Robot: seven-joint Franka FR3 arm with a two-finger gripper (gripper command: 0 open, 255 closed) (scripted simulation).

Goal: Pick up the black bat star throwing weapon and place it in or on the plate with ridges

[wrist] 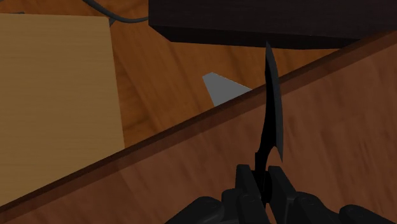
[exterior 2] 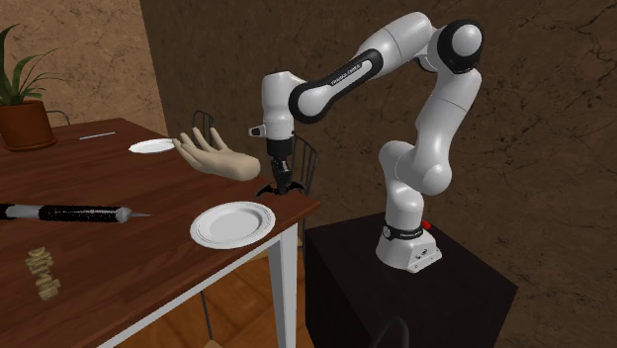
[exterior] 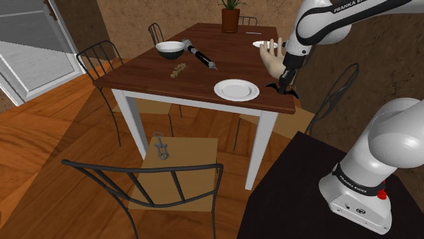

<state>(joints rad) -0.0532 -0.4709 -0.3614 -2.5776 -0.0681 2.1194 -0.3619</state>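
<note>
The black bat star (wrist: 272, 108) stands on edge between my fingertips, its pointed blade reaching out past them over the table's edge. My gripper (wrist: 267, 183) is shut on it. In the shoulder view the gripper (exterior: 284, 85) points down at the table's near right corner, with the star (exterior: 281, 91) right at the tabletop. The second exterior view has the gripper (exterior 2: 278, 181) and the star (exterior 2: 276, 190) at the same corner. A white plate with a ridged rim (exterior: 236, 89) (exterior 2: 233, 223) lies on the table a short way from the gripper.
A beige model hand (exterior 2: 213, 155) rests just behind the gripper. Farther back are a small white plate (exterior 2: 151, 146), a bowl (exterior: 170, 48), a long black tool (exterior: 199, 56) and a potted plant (exterior: 231, 17). Wire chairs (exterior: 170, 180) surround the brown table (exterior: 156, 78).
</note>
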